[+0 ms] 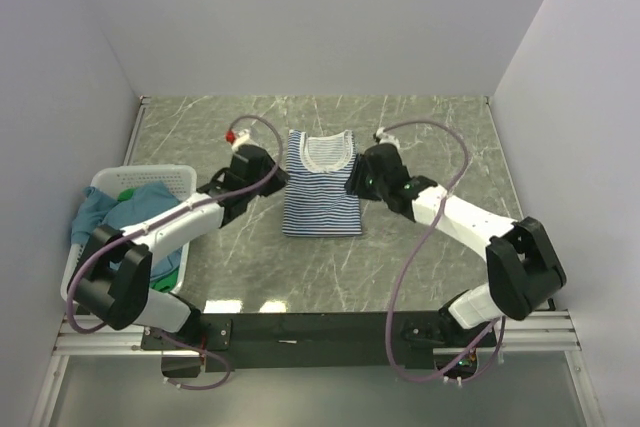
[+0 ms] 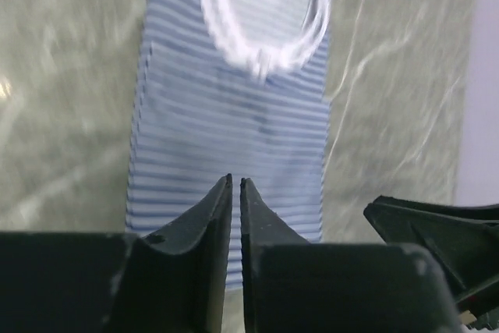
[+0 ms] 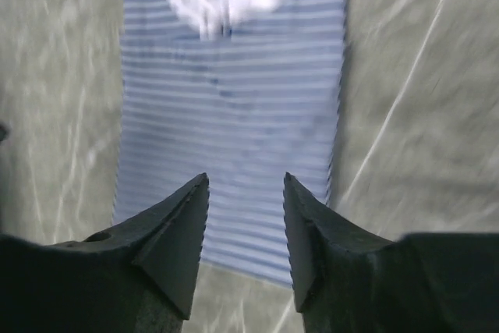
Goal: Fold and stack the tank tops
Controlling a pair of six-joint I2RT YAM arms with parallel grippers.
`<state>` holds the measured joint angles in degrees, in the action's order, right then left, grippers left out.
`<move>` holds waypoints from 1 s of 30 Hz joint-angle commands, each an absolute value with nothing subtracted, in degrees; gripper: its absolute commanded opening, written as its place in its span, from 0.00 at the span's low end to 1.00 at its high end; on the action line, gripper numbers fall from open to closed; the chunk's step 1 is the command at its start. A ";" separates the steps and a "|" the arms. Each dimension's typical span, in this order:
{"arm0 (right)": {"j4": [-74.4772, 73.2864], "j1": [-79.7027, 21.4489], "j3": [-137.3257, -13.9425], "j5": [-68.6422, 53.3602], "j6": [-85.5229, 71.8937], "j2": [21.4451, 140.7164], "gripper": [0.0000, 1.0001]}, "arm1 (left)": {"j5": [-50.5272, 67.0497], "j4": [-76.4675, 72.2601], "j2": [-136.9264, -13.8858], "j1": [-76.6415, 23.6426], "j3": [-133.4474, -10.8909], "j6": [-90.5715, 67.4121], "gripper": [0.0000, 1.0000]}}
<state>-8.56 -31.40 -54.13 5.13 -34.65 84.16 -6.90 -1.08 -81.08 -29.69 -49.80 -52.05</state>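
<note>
The striped tank top point(image 1: 322, 184) lies folded into a narrow rectangle at mid-table, white neckline toward the back. Both wrist views look down on it: the striped tank top point(image 2: 234, 115) and the same striped tank top point(image 3: 234, 107). My left gripper point(image 1: 272, 179) hovers at its left edge, and in its own view the left gripper point(image 2: 235, 181) shows only a thin slit between its fingers, holding nothing. My right gripper point(image 1: 357, 179) hovers at the right edge; its wrist view shows the right gripper point(image 3: 245, 177) open and empty. The teal tank top point(image 1: 130, 209) and the green tank top point(image 1: 165, 282) sit in the basket.
A white mesh basket point(image 1: 100, 179) stands at the table's left edge beside the left arm. Grey walls close in the back and both sides. Part of the right arm point(image 2: 437, 232) shows at the right of the left wrist view.
</note>
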 commanded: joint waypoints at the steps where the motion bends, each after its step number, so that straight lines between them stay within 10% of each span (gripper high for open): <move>1: -6.43 -34.36 -47.74 6.59 -38.14 80.78 0.48 | -8.59 -0.18 -80.25 -34.53 -45.45 -54.75 0.14; 19: 0.44 -37.53 -29.71 4.22 -43.07 79.11 0.33 | -10.20 -3.78 -81.30 -41.92 -28.83 -62.23 0.02; 25: -2.19 -37.53 -28.48 4.48 -42.72 74.18 0.26 | -10.90 -0.44 -76.12 -42.10 -29.09 -61.53 0.07; 30: -2.73 -37.53 -26.90 5.10 -43.77 69.97 0.41 | -10.63 -0.18 -70.06 -42.10 -27.25 -61.78 0.32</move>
<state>-1.76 -37.21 -27.97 3.68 -43.00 73.30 -9.96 -0.93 -74.06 -41.82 -28.47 -61.73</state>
